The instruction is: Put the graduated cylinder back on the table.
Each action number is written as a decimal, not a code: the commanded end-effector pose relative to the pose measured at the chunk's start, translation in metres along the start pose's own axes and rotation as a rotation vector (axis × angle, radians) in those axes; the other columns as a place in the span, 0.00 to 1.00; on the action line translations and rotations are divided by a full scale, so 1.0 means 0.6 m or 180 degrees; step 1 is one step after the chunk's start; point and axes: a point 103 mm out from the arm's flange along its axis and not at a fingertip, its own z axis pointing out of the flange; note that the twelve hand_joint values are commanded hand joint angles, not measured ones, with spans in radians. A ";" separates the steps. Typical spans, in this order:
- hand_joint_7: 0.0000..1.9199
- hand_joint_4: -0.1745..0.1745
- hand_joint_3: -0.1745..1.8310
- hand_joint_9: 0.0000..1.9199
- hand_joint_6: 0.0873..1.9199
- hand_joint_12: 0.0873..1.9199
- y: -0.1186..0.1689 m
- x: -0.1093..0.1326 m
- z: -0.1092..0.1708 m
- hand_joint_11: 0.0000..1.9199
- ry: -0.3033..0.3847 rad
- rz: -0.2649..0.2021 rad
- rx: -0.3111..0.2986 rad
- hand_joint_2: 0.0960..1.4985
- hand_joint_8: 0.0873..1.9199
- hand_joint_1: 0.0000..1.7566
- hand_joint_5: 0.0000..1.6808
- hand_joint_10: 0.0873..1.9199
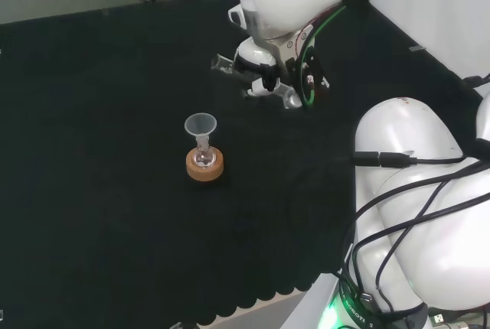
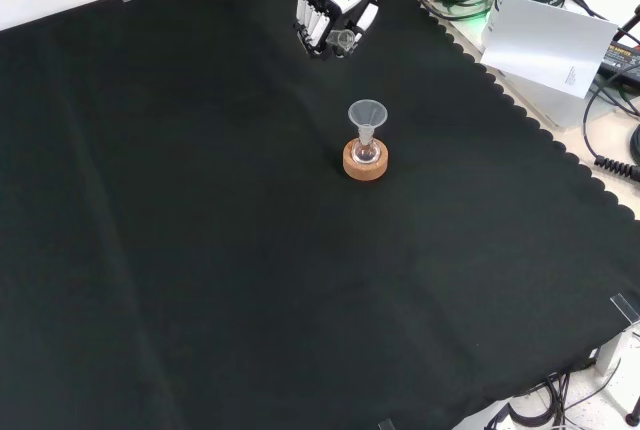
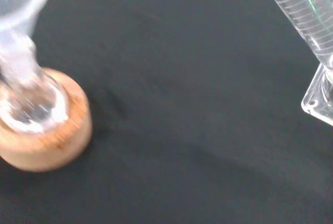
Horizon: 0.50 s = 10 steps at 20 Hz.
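Observation:
The clear graduated cylinder (image 3: 304,13) with printed scale lines and a flat angular foot (image 3: 318,98) is held in the black and white hand (image 2: 330,5), whose fingers curl round it. In the head view the hand (image 1: 269,76) hangs under the white arm link, and the cylinder's open top sticks out to its left, tilted, above the cloth. In the front view the cylinder's end (image 2: 345,41) shows just below the fingers. The foot does not touch the cloth.
A small glass flask with a clear funnel (image 1: 200,125) in its neck stands on a cork ring (image 1: 205,166), nearer than the hand in the head view. The same funnel (image 2: 366,113) and cork ring (image 2: 365,161) stand below the hand in the front view. Black cloth (image 2: 200,250) spreads around them.

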 end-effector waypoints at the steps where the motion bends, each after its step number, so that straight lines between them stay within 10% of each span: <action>1: 0.60 0.00 0.09 0.70 0.60 0.36 0.022 0.006 0.001 0.63 0.0534 -0.0159 -0.0157 0.77 0.15 0.64 0.52 0.00; 10: 0.60 0.00 0.09 0.70 0.60 0.36 0.081 -0.024 0.026 0.63 0.1225 -0.0184 -0.0395 0.77 0.15 0.64 0.52 0.00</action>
